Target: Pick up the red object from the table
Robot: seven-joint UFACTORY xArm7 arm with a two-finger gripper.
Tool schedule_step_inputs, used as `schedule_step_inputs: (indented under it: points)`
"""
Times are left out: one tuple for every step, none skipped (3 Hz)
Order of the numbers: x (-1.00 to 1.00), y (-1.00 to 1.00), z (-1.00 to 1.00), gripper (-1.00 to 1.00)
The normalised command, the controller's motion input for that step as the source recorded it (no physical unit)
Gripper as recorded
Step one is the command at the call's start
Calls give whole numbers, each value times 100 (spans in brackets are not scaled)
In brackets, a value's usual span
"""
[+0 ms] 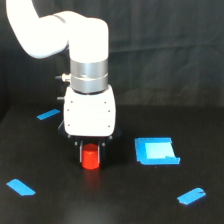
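the red hexagonal block (91, 158) stands on the black bench (120, 200), a little toward the exterior view's left of centre. its top edge is tucked up under the gripper (91, 149), so only the lower body and base show clearly; the facets are soft and hard to make out. the base seems to meet the bench, though the blur there leaves it uncertain. two short dark fingers (80, 150) come down on either side of the block, one at each flank, very close to it. whether they are pinching it or merely bracketing it cannot be told from this view.

above them sits the white boxy gripper housing (90, 113), then a silver wrist ring (89, 75) and the white arm (50, 30), which runs out of the top left corner.

just to the exterior view's right of the block lies a blue square patch (156, 150). three blue tape strips are scattered well apart: one behind left (48, 114), one front left (21, 187), one front right (191, 196).
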Motion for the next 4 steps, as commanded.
schedule_step_inputs:
  points:
    - [-17, 11, 93, -100]
    - [-4, 16, 100, -100]
    - [5, 20, 98, -100]
    - [0, 12, 98, -97]
